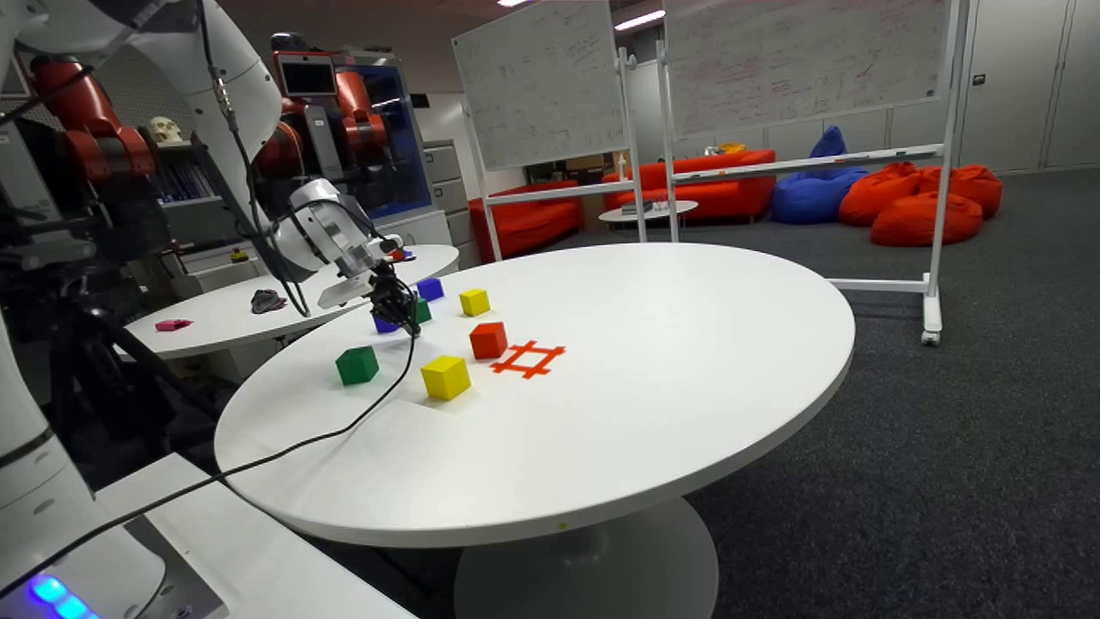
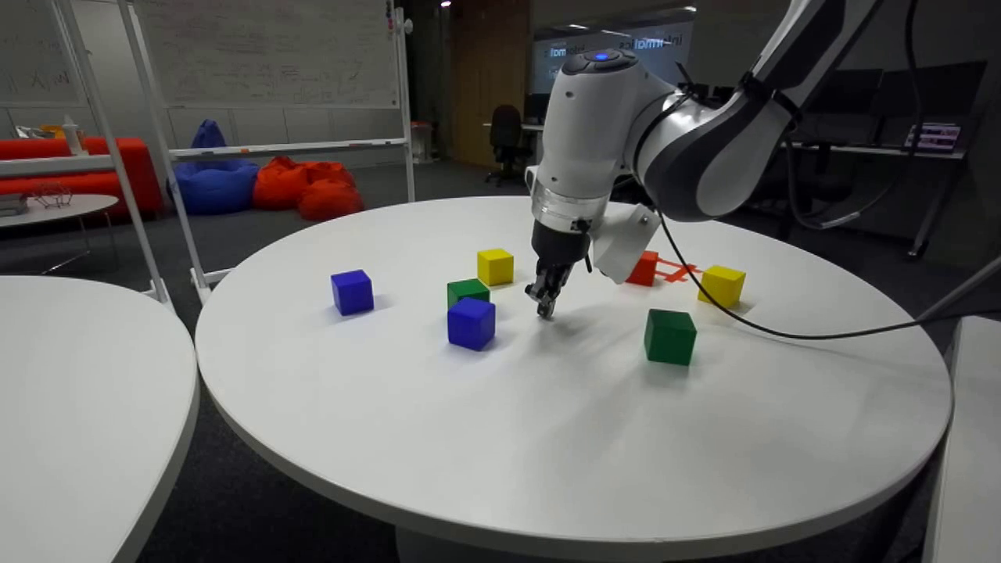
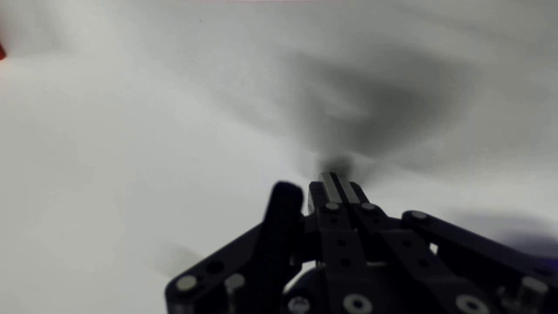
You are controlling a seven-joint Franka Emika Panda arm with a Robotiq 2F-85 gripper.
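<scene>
Blue block nearest my claw lies well in from the left edge of the surface in an exterior view, a green block just behind. I have the claw fully closed, low, holding nothing.

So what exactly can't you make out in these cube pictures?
Blue cube, partly behind the gripper in an exterior view.
Green cube, partly behind that blue cube in an exterior view.
Red cube, partly behind the white bracket in an exterior view.
Red thing, cut off by the wrist view's left edge.
Whiteboard writing, too small in both exterior views.
</scene>
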